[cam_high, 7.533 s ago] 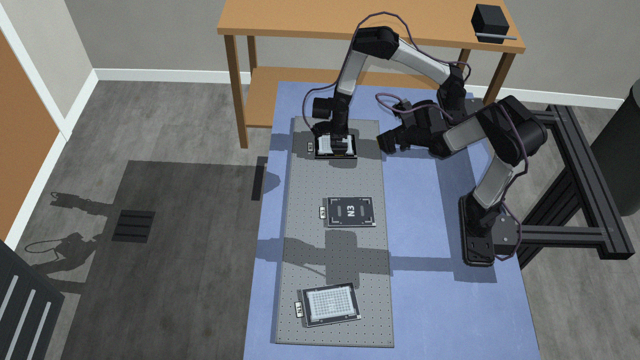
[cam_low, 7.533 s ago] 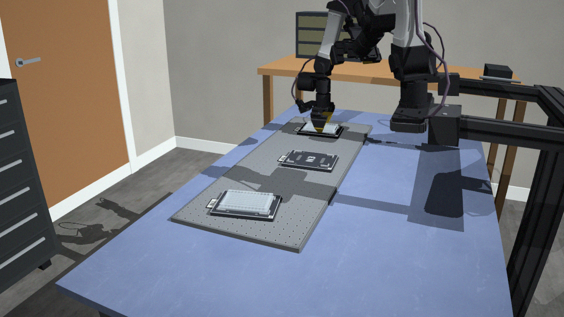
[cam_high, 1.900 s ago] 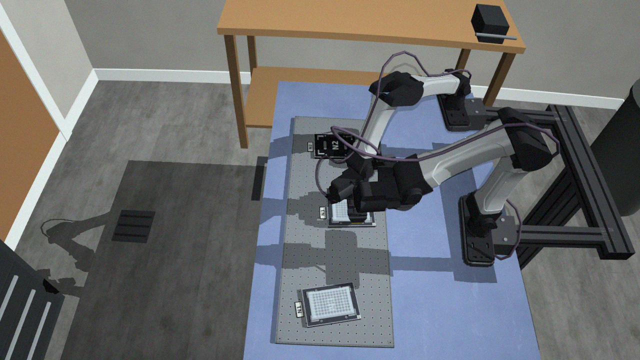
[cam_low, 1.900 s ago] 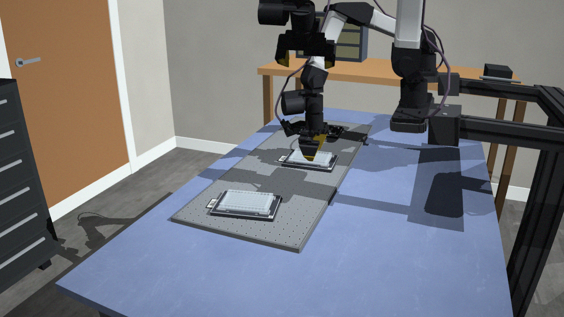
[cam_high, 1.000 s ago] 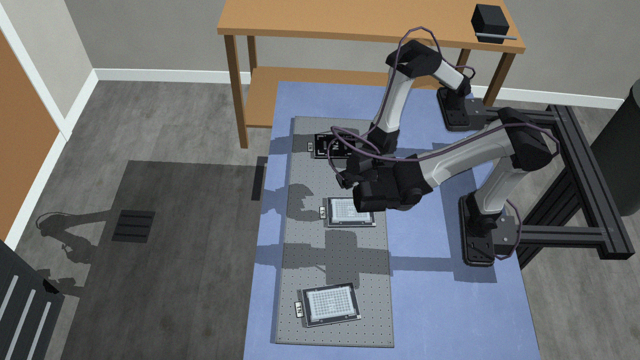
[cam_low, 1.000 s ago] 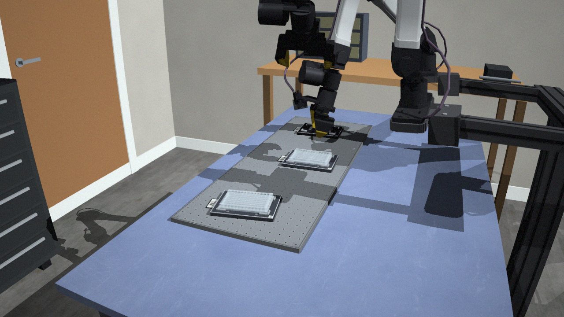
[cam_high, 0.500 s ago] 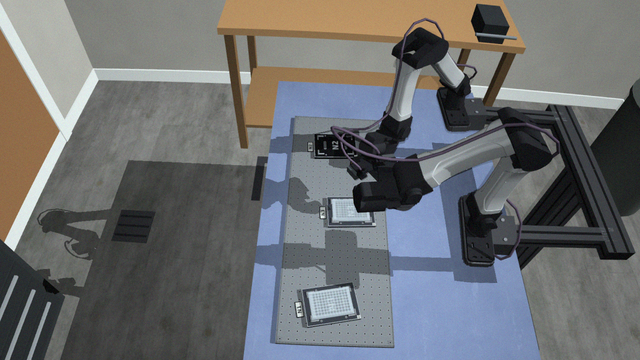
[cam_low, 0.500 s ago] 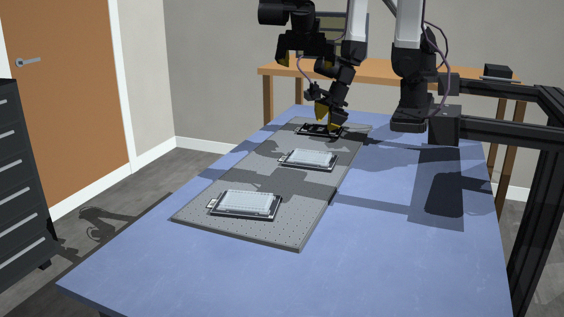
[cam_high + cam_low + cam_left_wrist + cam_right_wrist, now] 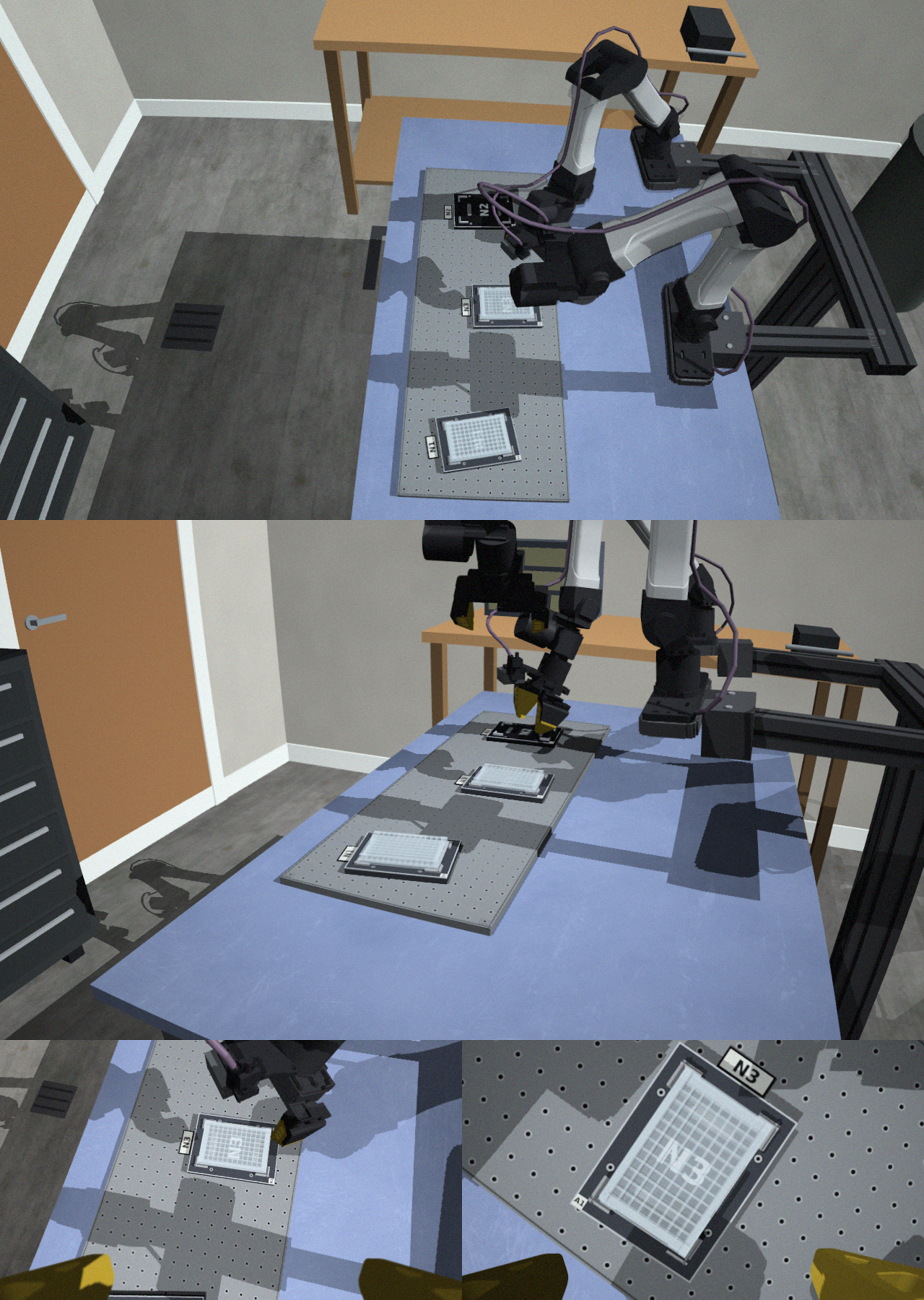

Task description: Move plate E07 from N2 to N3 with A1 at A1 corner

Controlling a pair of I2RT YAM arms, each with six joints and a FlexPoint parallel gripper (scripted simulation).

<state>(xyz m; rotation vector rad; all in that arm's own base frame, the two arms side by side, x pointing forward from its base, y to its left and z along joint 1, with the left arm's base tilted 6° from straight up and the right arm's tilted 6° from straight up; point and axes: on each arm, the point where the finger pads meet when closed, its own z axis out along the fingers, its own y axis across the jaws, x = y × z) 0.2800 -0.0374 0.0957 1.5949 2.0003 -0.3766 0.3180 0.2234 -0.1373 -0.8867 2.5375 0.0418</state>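
We had clear rectangular well plate (image 9: pixel 497 302) (image 9: pixel 507 778) (image 9: pixel 234 1145) (image 9: pixel 686 1163) seemingly flat inside dark rectangular nest N3 (image 9: pixel 510 323) (image 9: pixel 504 794) (image 9: pixel 231 1173) (image 9: pixel 617 1155). Black yellow-tipped right claw (image 9: pixel 535 712) (image 9: pixel 281 1134) (image 9: pixel 689 1271) and left claw (image 9: pixel 501 623) (image 9: pixel 235 1267) stood wide, unloaded. We needed slow retreat from N3, fingertips high, plate unbrushed.

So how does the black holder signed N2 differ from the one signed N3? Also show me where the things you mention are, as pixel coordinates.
Holder N2 (image 9: pixel 474 220) (image 9: pixel 504 737) has no plate on it, while holder N3 (image 9: pixel 489 323) (image 9: pixel 504 794) (image 9: pixel 231 1173) (image 9: pixel 635 1127) carries a clear plate (image 9: pixel 497 302) (image 9: pixel 507 777) (image 9: pixel 234 1145) (image 9: pixel 686 1163). N2's white lettering is uncovered; N3's shows through the plate. N2 sits toward one end of the grey board (image 9: pixel 439 381) (image 9: pixel 323 872), N3 nearer its middle. Both have a name sign alongside.
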